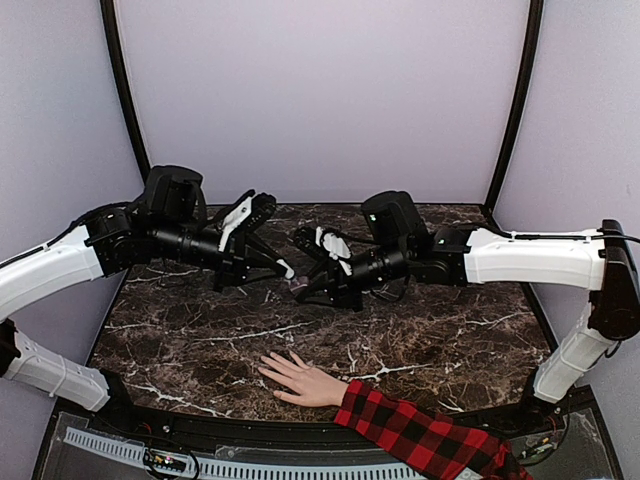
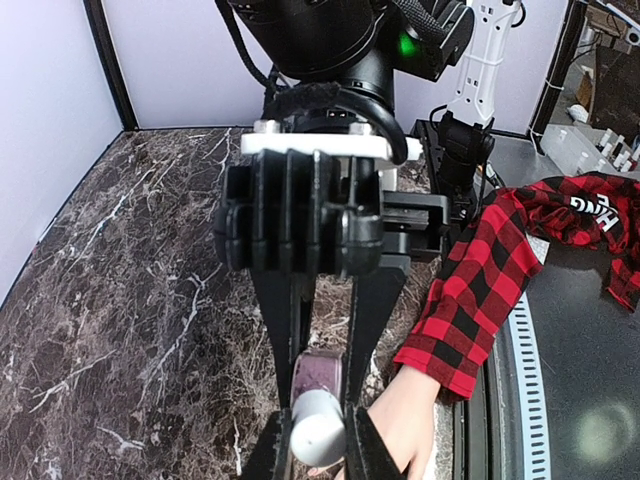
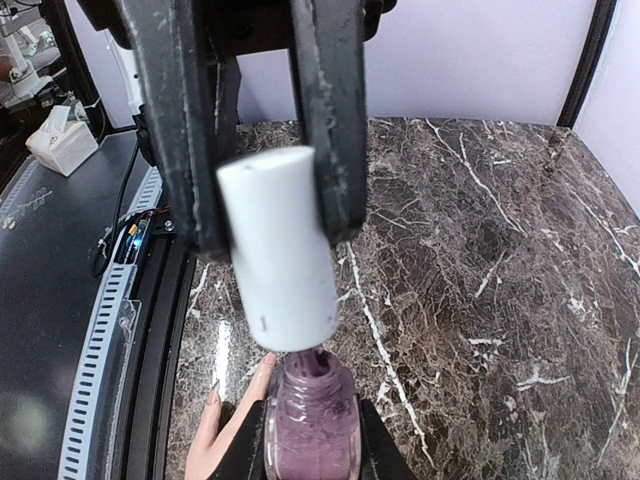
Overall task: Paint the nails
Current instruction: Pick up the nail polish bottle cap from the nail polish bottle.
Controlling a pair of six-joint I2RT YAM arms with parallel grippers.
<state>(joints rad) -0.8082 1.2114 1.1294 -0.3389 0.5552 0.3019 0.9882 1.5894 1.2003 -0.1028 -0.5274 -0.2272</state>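
A pale hand (image 1: 300,380) with spread fingers lies flat at the table's front, its red-and-black plaid sleeve (image 1: 420,432) running to the right. Its nails are tiny; one shows in the right wrist view (image 3: 214,393). Above the table's middle, my right gripper (image 1: 303,287) is shut on a purple polish bottle (image 3: 310,430). My left gripper (image 1: 287,271) is shut on the bottle's white cap (image 3: 278,245). The cap is tilted at the bottle's open neck. In the left wrist view the cap (image 2: 318,432) sits between my fingers, over the hand (image 2: 405,420).
The dark marble table (image 1: 200,340) ends in a black front rim with a white perforated strip (image 1: 130,455). Black corner posts and lilac walls enclose the back and sides. Both arms meet near the table's middle.
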